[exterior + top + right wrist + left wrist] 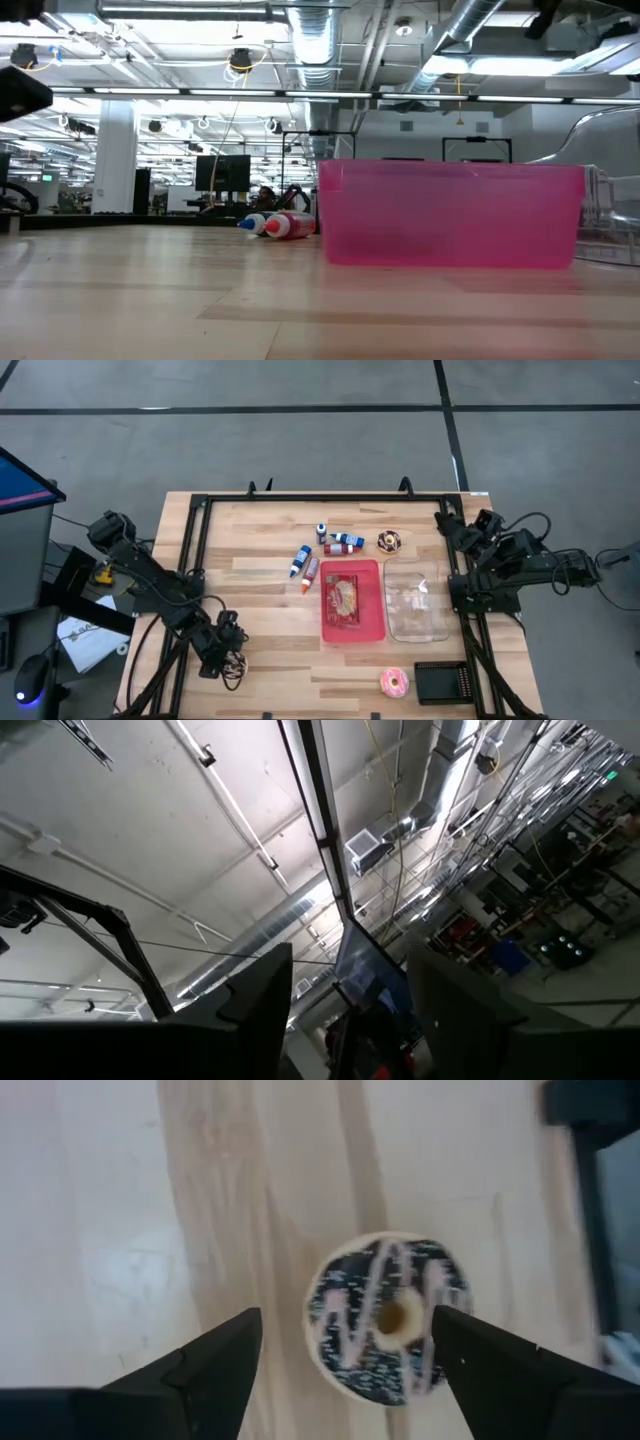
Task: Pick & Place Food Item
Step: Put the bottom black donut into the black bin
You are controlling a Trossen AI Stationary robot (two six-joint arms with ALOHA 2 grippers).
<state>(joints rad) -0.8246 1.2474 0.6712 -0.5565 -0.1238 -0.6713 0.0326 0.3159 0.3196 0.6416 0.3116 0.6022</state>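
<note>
A dark chocolate doughnut (385, 1318) with pale drizzle lies flat on the wooden table near its front left corner (236, 670). My left gripper (345, 1320) points down over it, open. One finger stands on each side of the doughnut, and I see no touch. In the high view this gripper (226, 656) hides part of the doughnut. My right gripper (350, 960) is open and empty, raised at the table's right edge (455, 528) and pointing up at the ceiling.
A pink tray (352, 628) holding a red packet sits mid-table, with a clear container (415, 622) to its right. Behind them lie several small bottles (322, 552) and another chocolate doughnut (389, 541). A pink doughnut (394, 681) and a black box (443, 682) are at front right.
</note>
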